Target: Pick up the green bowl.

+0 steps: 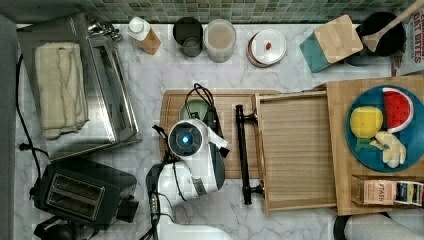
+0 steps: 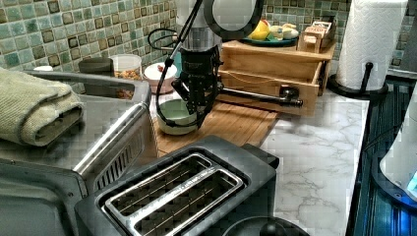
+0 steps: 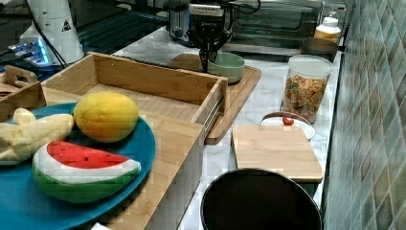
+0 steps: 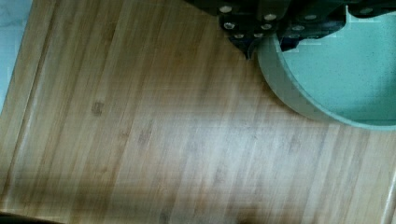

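The green bowl (image 1: 193,107) (image 2: 174,116) (image 3: 231,64) (image 4: 336,79) sits on the wooden cutting board (image 1: 234,120) (image 2: 236,125) (image 4: 163,130), near the board's corner at the top view's upper left. My gripper (image 2: 199,110) (image 3: 207,60) (image 4: 265,46) points straight down at the bowl's rim. One finger stands outside the wall and the other inside, shut on the rim between them. The bowl's base looks to rest on the board. In the top view the arm's wrist covers part of the bowl.
A wooden drawer with a black bar handle (image 1: 243,150) lies right beside the board. A toaster oven (image 1: 100,90) and a toaster (image 1: 80,192) stand at the top view's left. Jars (image 1: 220,40) line the back wall. A blue plate of fruit (image 1: 361,156) sits at the top view's right.
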Controlling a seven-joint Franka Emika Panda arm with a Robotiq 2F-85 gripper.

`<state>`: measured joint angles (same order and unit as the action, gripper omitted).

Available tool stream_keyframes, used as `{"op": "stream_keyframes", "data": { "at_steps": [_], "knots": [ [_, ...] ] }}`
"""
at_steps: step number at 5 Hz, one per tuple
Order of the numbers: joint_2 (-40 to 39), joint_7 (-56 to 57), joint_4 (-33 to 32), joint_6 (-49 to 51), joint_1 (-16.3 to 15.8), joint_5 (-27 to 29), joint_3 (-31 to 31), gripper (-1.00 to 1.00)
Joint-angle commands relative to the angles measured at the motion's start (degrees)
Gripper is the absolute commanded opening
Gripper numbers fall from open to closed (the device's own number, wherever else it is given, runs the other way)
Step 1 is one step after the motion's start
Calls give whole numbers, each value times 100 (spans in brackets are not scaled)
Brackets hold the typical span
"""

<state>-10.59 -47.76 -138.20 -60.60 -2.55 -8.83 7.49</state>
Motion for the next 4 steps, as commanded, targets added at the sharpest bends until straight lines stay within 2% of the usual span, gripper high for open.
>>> {"op": "stream_keyframes", "data": {
  "at_steps": [1,2,3,4],
  "knots": [
    [1169,407,-32,16,60,35,-4,-100],
    [1429,1131,566,955,226,836,-15,-100],
    [1679,1280,1192,1984,215,1166,-300,-100],
    [1834,1142,1714,2819,320,887,-361,-100]
  ]
}}
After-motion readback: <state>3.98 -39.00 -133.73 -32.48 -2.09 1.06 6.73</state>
